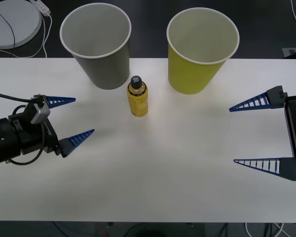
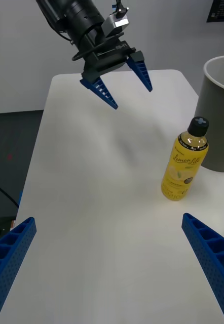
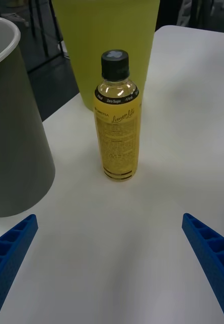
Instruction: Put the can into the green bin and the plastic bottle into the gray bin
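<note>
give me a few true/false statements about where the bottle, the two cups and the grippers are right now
1. The plastic bottle stands upright on the table. True.
2. The bottle lies inside the gray bin. False: it stands on the table in front of the gap between the gray bin and the green bin.
3. The left gripper is shut on the bottle. False: it is open and apart from it.
4. The right gripper is open and holds nothing. True.
5. The green bin lies tipped over. False: it stands upright.
</note>
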Robot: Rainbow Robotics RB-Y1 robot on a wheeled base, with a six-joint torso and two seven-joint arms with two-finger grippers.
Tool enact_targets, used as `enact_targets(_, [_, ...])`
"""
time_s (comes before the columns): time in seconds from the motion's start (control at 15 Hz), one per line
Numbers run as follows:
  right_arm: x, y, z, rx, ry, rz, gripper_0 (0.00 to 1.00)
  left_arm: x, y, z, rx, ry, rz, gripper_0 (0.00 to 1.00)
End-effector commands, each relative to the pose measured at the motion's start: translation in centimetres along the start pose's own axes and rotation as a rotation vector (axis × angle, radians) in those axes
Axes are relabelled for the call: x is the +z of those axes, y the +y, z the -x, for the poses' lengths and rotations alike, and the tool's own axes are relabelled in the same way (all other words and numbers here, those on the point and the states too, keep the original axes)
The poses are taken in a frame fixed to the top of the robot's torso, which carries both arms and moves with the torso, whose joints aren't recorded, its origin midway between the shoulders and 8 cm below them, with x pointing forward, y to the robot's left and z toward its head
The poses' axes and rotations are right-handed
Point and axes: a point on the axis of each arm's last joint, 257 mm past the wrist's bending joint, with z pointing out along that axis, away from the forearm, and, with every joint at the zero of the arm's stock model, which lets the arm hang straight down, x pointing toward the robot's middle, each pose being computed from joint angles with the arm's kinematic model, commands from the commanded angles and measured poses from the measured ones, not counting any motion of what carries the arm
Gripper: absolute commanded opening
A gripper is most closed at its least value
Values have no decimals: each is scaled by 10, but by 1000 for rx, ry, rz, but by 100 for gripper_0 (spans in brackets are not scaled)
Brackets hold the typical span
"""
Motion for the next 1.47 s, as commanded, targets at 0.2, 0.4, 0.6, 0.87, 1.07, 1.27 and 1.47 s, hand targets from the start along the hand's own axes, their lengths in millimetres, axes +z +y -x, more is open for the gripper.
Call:
enact_targets(0.2, [0,0,0,0,0,0,100,10,0,-2,-6,-17,29,100])
enact_targets(0.4, [0,0,0,0,0,0,100,19,1,0,-13,-33,44,100])
enact_targets(0.6, [0,0,0,0,0,0,100,33,0,0,-11,-34,40,100])
enact_targets(0.87, [0,0,0,0,0,0,100,54,5,3,-18,-42,49,100])
enact_targets(1.07, [0,0,0,0,0,0,100,67,7,5,-37,-58,56,100])
enact_targets(1.27, [0,0,0,0,0,0,100,82,2,13,-53,-83,49,100])
enact_targets(1.47, [0,0,0,0,0,0,100,101,-5,20,-50,-98,32,100])
